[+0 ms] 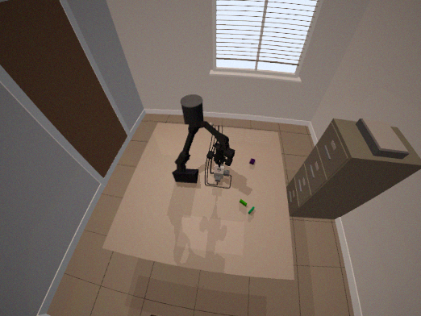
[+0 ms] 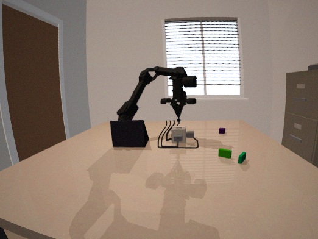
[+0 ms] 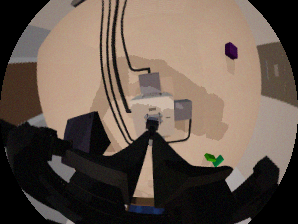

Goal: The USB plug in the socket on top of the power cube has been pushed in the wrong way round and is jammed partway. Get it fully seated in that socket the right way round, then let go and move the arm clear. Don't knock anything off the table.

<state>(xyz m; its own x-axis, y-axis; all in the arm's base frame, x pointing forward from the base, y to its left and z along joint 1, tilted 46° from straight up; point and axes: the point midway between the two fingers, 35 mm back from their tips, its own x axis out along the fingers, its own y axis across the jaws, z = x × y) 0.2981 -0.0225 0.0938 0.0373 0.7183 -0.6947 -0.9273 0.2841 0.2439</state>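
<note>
The white power cube [image 1: 218,171] [image 2: 175,132] [image 3: 165,125] stands on the table, with slots in its top face. My gripper [image 2: 178,119] [image 3: 150,135] points straight down over the cube, shut on the small dark USB plug [image 2: 178,121] [image 3: 152,125]. In the exterior view the plug's light tip hangs just above the cube's top with a small gap, so it is out of the socket. Which way round the plug faces is too small to tell. In the wrist view the plug and fingertips hide part of the cube's top.
Grey plugs [image 2: 190,134] [image 3: 183,109] [image 3: 150,83] sit in the cube's sides. Black cables [image 2: 159,138] [image 3: 103,60] run behind and around it. A purple block [image 1: 252,161] [image 2: 222,130] [image 3: 231,50], a green block [image 1: 243,202] [image 2: 225,153] and a teal block [image 1: 251,209] [image 2: 242,157] lie to the right.
</note>
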